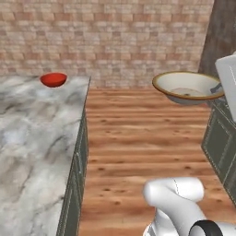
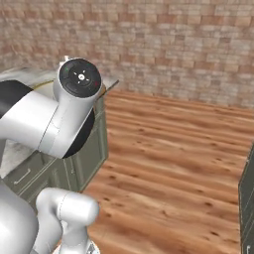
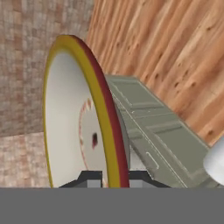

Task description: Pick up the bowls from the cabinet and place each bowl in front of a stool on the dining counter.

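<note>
The cream bowl (image 1: 186,86) with its brownish-yellow rim hangs in the air over the wooden floor, to the right of the dining counter (image 1: 32,133). My gripper (image 1: 217,90) holds it at its right rim. In the hand view the cream bowl (image 3: 74,127) stands edge-on, its rim pinched between my two fingertips, with the gripper (image 3: 114,178) shut on it. The red bowl (image 1: 53,79) sits on the far part of the marble counter top, near its right edge. The stools and the wall cabinet are out of view.
A strip of wooden floor (image 1: 143,138) runs between the counter and green base cabinets (image 1: 220,143) on the right. A brick wall (image 1: 115,37) closes the far end. My own elbow (image 2: 74,99) blocks much of the right base view.
</note>
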Motion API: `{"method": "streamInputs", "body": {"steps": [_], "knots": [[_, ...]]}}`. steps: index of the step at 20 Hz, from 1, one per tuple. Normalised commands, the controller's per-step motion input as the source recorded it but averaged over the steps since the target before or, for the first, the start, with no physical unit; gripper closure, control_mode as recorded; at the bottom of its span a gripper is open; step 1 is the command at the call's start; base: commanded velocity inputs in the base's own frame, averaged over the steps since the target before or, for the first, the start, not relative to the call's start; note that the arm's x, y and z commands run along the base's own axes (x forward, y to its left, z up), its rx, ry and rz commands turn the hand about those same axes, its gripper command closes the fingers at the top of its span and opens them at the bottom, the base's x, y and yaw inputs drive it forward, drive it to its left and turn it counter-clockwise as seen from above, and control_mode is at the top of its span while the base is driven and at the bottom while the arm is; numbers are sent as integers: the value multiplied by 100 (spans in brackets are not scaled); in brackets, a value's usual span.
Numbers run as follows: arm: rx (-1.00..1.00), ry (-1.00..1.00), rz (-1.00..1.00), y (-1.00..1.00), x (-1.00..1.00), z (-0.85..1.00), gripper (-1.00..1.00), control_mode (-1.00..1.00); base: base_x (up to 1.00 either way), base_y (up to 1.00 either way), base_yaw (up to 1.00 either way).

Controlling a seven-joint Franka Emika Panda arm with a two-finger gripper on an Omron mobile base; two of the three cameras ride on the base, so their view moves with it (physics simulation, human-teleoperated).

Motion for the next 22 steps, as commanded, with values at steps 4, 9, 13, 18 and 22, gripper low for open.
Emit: {"method": "streamInputs", "body": {"steps": [4,9,13,18,22], "knots": [[0,0,0,0,0,0,100,100,100,0,0],[0,0,0,0,0,0,100,100,100,0,0],[0,0,0,0,0,0,100,100,100,0,0],[0,0,0,0,0,0,100,100,100,-1,0],[0,0,0,0,0,0,100,100,100,-9,0]]}}
